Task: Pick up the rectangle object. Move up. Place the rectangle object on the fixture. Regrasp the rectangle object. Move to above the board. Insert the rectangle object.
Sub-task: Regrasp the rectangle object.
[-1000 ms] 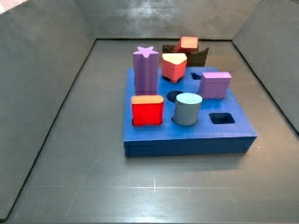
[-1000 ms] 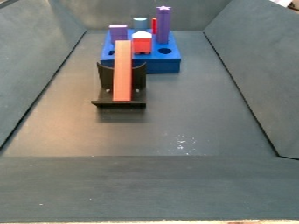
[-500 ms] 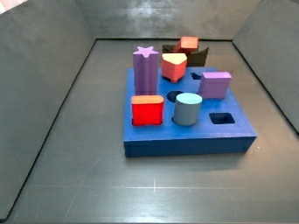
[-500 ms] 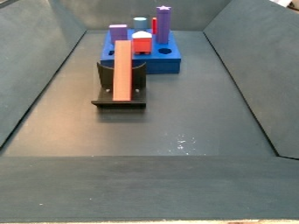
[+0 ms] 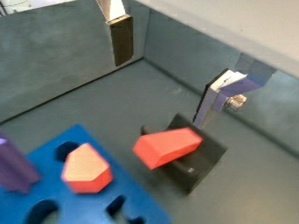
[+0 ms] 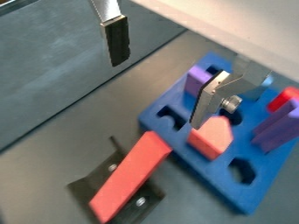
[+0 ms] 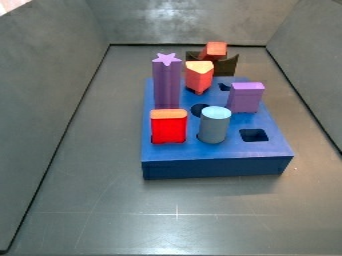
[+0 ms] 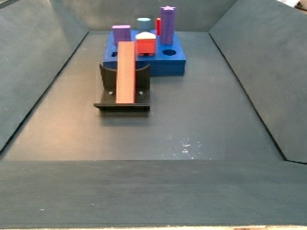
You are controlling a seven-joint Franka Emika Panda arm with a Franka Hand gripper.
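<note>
On the black fixture (image 8: 124, 90), just beside the blue board (image 7: 214, 150), the long salmon-red bar (image 8: 125, 71) lies sloping and untouched. In both wrist views the gripper (image 6: 163, 66) hangs well above it, fingers (image 6: 115, 39) spread wide, gripping nothing.
</note>
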